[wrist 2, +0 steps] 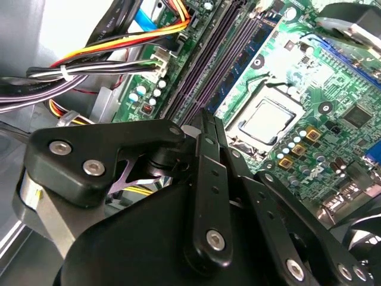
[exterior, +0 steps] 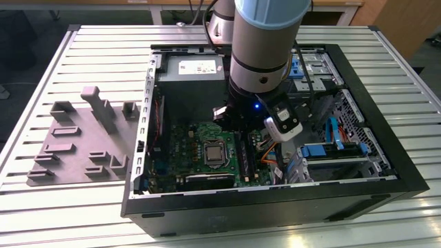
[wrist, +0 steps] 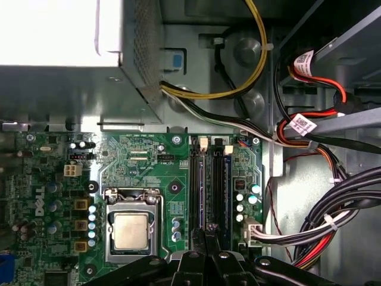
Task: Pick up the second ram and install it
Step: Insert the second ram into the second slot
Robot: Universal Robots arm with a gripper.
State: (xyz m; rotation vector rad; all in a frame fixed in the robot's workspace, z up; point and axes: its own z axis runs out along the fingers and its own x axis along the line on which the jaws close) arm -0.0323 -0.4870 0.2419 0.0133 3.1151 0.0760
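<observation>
Right now the arm (exterior: 261, 46) reaches straight down into the open computer case (exterior: 372, 181) that lies on its side on the slatted metal worktop (exterior: 103, 41), and the gripper (wrist 2: 205, 122) hangs low over the green motherboard (wrist: 137, 164), directly above the bank of long memory slots (wrist: 209, 185) beside the silver processor (wrist: 131, 231). In both wrist views the black fingers (wrist 2: 209, 179) look drawn tightly together, with no gap to be seen between their tips, which sit right at the slots. A thin dark blue-edged strip, the second ram (wrist: 225, 187), lies along one of the slots; it seems to stand in the slot, but whether the tips grip it or only press on it I cannot tell. Bundles of black, red, yellow and orange cables (wrist: 333, 220) run along the case wall just beside the slots, near the fingers but apart from them. In the exterior view, the grey power supply box (exterior: 189, 77) fills the far corner of the case behind the arm, and blue drive carriers (exterior: 331, 150) sit towards the exterior view's right. Outside the case, on the exterior view's left, a grey moulded tray (exterior: 82, 150) with upright blocks rests on the worktop, well apart from the arm.
</observation>
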